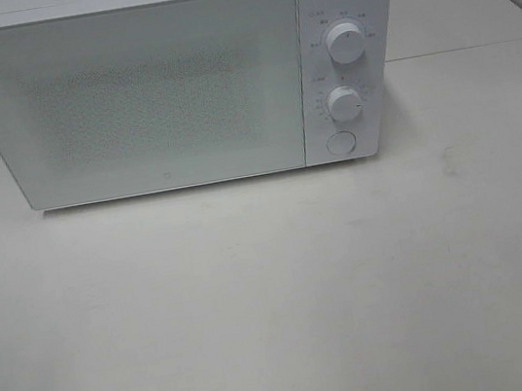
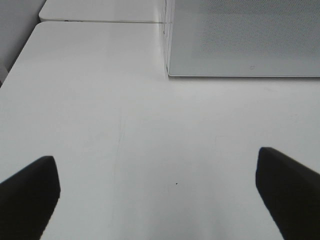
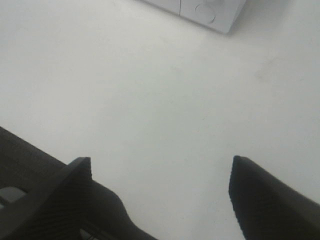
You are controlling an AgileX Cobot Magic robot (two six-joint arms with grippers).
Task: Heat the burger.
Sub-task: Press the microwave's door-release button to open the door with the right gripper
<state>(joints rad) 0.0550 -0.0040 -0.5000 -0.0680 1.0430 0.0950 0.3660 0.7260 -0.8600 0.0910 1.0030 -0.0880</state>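
Left claw [image 2: 156, 167]: fingers spread wide, nothing between them, only white surface [image 2: 125, 100] under gap. Right claw [image 3: 161, 165]: also wide, holding nothing, over same surface. Beyond left claw we see lower corner of white microwave [image 2: 240, 40]. Beyond right claw, its panel corner with round button [image 3: 205, 12]. High view: microwave at back of surface, door [image 1: 128, 97] shut, upper knob [image 1: 345, 41] and lower knob [image 1: 344, 102] above button. Burger: no view shows it, so we cannot tell where it is.
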